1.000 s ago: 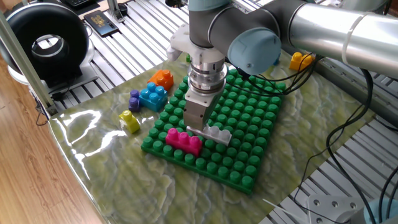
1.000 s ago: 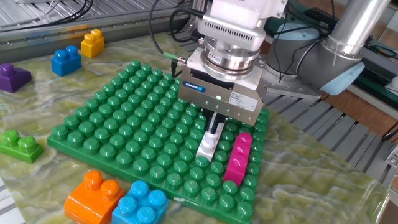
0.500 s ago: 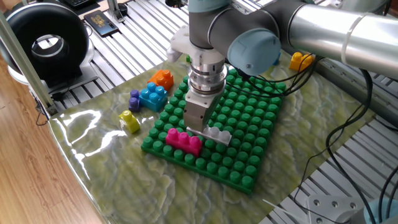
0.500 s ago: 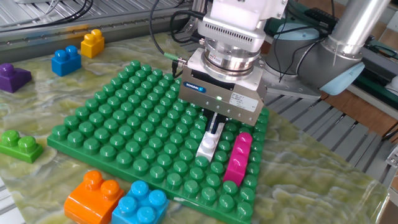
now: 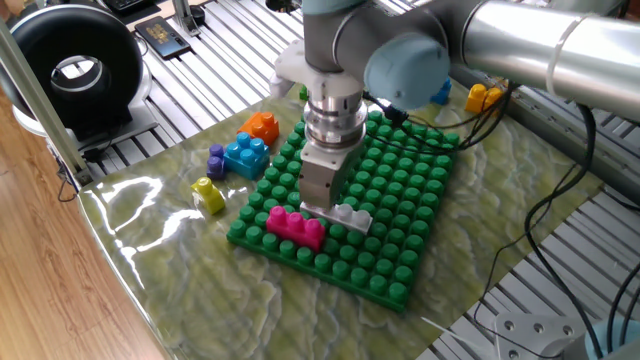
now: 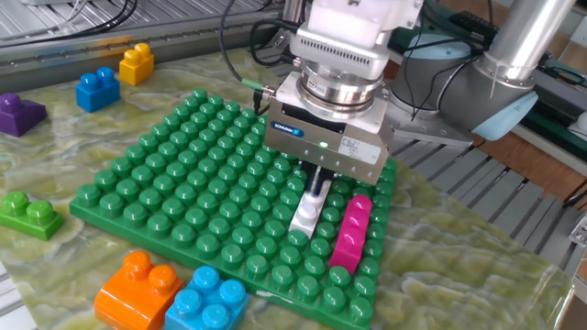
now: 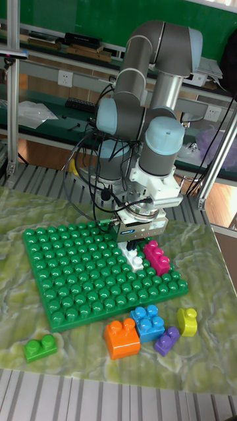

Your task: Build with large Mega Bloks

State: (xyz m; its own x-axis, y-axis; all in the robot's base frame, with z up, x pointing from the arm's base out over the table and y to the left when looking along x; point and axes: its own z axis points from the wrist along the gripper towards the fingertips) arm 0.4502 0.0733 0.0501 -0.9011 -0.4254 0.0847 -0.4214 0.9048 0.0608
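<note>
In the other fixed view, the nearest things were an orange brick (image 6: 138, 291) and a blue brick (image 6: 206, 302) off the baseplate's (image 6: 183, 197) near edge, below and left of the gripper (image 6: 317, 188). A green brick (image 6: 27, 214) lay farther left. Beyond it, well apart from the gripper, sat a purple brick (image 6: 18, 114), a second blue brick (image 6: 97, 89) and a yellow brick (image 6: 137, 62). Only this view showed the fingers (image 6: 320, 181) closely: they stood narrow, set down on the far end of the white brick (image 6: 307, 214), though whether they squeezed it or merely touched it could not be told.

The tall fixed view alone showed the whole arm. There the gripper (image 7: 134, 248) stood upright over the white brick (image 7: 135, 258), with the magenta brick (image 7: 158, 257) just beside it on the right. In front of both, off the plate, lay orange (image 7: 122, 337), blue (image 7: 149, 321), purple (image 7: 166, 341) and yellow (image 7: 187, 321) bricks.

From the one fixed view, the magenta brick (image 5: 294, 225) lay in front of the gripper (image 5: 321, 207), with the white brick (image 5: 348, 215) at its foot, both seated on the baseplate (image 5: 400, 190). A yellow brick (image 5: 485, 97) showed behind the arm.
</note>
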